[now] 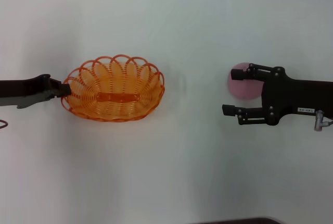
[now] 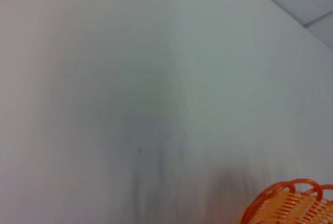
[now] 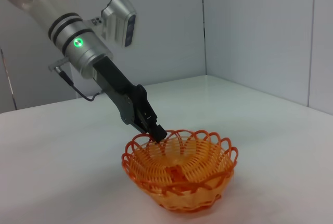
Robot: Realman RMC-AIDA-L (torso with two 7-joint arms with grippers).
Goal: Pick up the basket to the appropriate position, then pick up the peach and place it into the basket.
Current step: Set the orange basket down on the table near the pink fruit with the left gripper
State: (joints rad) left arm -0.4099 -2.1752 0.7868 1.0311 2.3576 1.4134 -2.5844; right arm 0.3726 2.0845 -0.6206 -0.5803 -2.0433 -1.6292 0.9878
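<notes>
The orange wire basket [image 1: 113,89] sits on the white table, left of centre. My left gripper [image 1: 65,89] is at the basket's left rim and is shut on it. The right wrist view shows that grip [image 3: 157,132] on the looped rim of the basket [image 3: 179,172]. A part of the basket rim [image 2: 291,203] shows in the left wrist view. The pale pink peach [image 1: 248,85] lies on the table at the right. My right gripper [image 1: 233,91] is open. Its far finger overlaps the peach and its near finger is clear of it.
The white table [image 1: 171,172] stretches around both things, with bare surface between basket and peach. A dark edge [image 1: 234,221] shows at the bottom of the head view. Walls stand behind the table in the right wrist view.
</notes>
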